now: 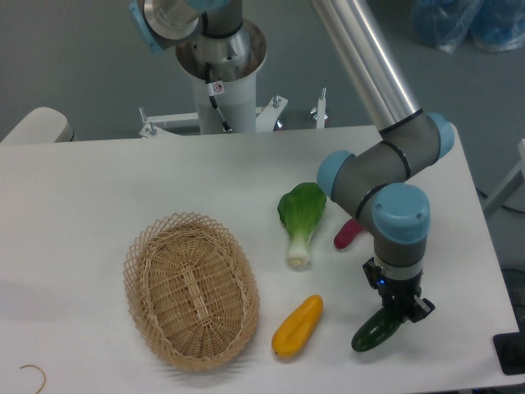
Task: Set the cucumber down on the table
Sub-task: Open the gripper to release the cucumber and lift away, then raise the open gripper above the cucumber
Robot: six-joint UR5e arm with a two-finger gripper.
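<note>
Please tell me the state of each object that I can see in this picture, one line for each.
cucumber: held in the gripper, low over the table
gripper: shut on the cucumber
wicker basket: upright, nothing inside
bok choy: lying on the table
yellow vegetable: lying beside the basket
magenta vegetable: lying, partly hidden by the arm

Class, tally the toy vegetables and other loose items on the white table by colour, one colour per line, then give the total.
Green: 2, the cucumber and the bok choy
Yellow: 1, the yellow vegetable
Magenta: 1, the small magenta vegetable
Tan: 1, the wicker basket
Total: 5
</note>
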